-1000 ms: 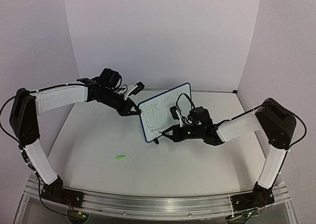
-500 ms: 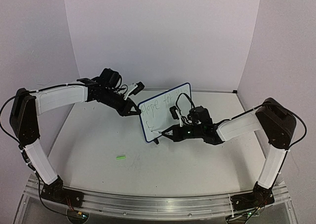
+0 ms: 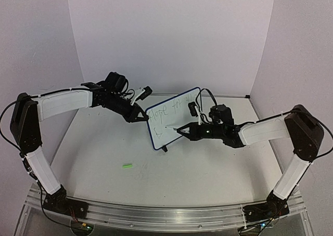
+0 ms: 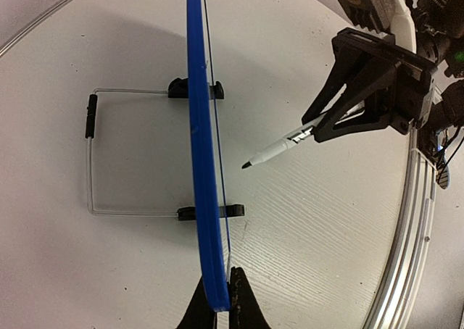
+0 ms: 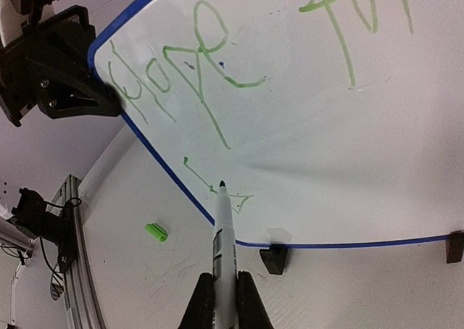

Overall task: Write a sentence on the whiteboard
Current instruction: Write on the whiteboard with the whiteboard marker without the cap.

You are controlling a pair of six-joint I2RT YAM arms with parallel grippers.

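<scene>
The whiteboard (image 3: 174,116) stands upright on its wire stand (image 4: 90,155), blue-rimmed, with green writing on its face (image 5: 290,90). My left gripper (image 3: 141,117) is shut on the board's left rim (image 4: 199,162), fingertips on either side of it (image 4: 217,300). My right gripper (image 5: 223,282) is shut on a white marker (image 5: 222,227), uncapped, its dark tip pointing at the lower left of the board near short green strokes. In the left wrist view the marker (image 4: 279,146) has its tip a short gap off the board's face. From above, the right gripper (image 3: 183,130) is in front of the board.
A green marker cap (image 3: 127,166) lies on the table in front of the board, left of centre; it also shows in the right wrist view, the cap (image 5: 155,232). The stand's black feet (image 5: 272,259) rest on the table. White walls close in the back and sides.
My right arm has moved up and to the right, carrying the marker tip from the board's bottom edge to higher on its lower left. The left arm and board stayed put.
</scene>
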